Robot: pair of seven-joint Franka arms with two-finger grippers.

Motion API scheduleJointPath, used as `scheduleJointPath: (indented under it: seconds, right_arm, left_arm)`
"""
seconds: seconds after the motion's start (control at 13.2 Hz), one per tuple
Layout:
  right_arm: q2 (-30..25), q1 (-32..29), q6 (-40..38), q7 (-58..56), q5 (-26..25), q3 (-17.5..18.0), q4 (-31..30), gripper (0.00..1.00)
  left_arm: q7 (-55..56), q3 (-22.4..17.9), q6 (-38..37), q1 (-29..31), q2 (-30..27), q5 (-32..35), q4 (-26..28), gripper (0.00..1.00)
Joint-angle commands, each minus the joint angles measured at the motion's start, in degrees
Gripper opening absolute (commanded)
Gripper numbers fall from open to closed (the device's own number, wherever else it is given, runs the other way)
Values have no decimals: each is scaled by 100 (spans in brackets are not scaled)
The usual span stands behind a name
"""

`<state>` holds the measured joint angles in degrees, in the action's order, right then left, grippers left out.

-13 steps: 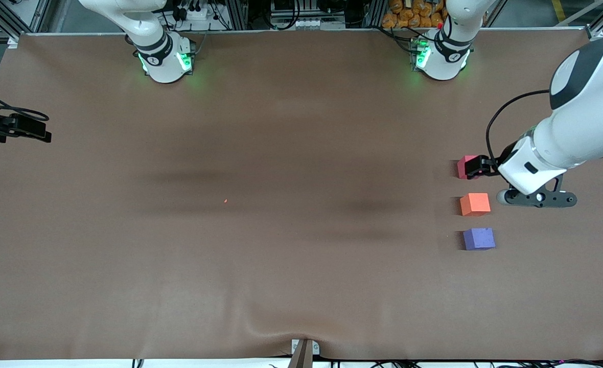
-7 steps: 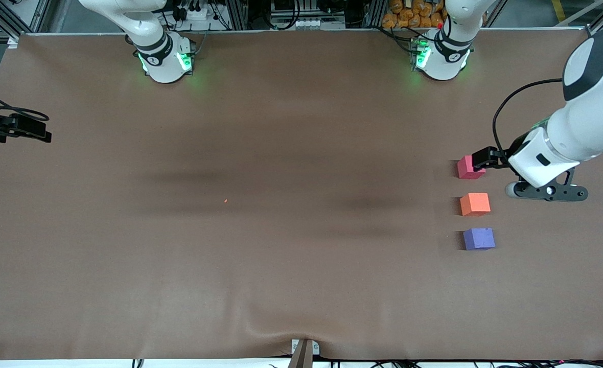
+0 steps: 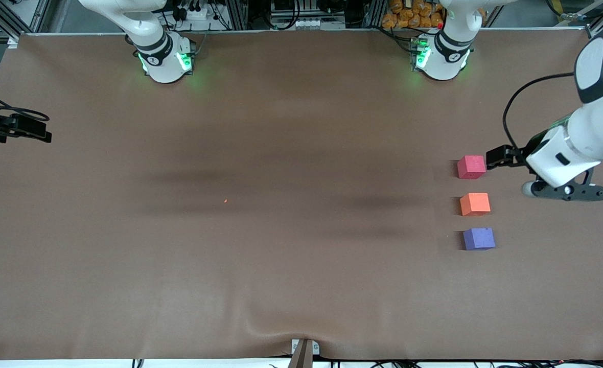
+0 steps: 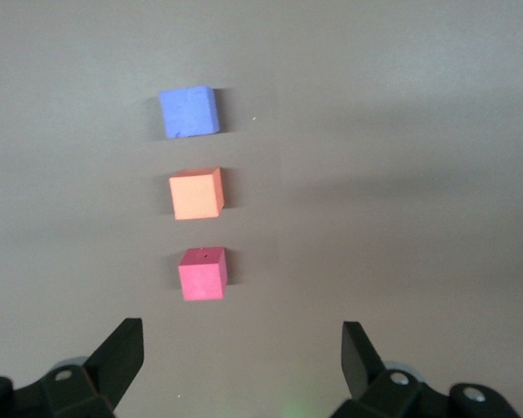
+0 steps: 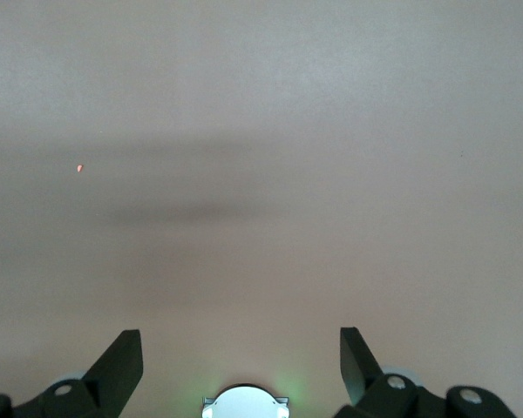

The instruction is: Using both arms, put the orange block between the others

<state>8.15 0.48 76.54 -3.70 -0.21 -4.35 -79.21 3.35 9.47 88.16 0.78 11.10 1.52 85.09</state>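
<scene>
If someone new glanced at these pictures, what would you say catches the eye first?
Three small cubes in a row near the left arm's end of the table: the pinkish-red cube farthest from the front camera, the orange block between, the purple-blue cube nearest. The left gripper hangs open beside the pinkish-red cube; the right gripper waits open over bare table.

I see brown table cover [image 3: 281, 128] spanning whole work surface, creased near metal bracket [image 3: 304, 350] at its front edge. Aluminium frame rails [image 3: 260, 15] and cable clutter above table's top edge; orange packets [image 3: 409, 15] stacked there. Soft shadows mid-table.
</scene>
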Motion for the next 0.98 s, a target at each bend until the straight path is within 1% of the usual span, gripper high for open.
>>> scheduleJointPath:
  seconds: [0.0,0.15,0.38,0.68,0.83,0.91]
  right_arm:
    - [2,-83,-33,1,3,75,29,100]
    - [2,-83,-25,1,3,75,29,100]
    - [2,-83,-34,1,-6,75,29,100]
    - [2,-92,-34,1,3,75,29,100]
    - [-6,-83,-34,1,-14,66,29,100]
    - [-7,-83,-34,1,-23,75,29,100]
  left_arm:
    - [-124,-585,43,-481,-433,-125,394,100]
    - [-299,-1068,174,-832,-477,-143,534,100]
    - [-492,-1123,306,-746,-460,-266,588,100]
    - [-1238,-1526,500,-737,-398,-266,535,100]
    - [-1302,-1527,544,-597,-355,-327,517,100]
    - [-1302,-1483,640,-431,-345,-432,535,100]
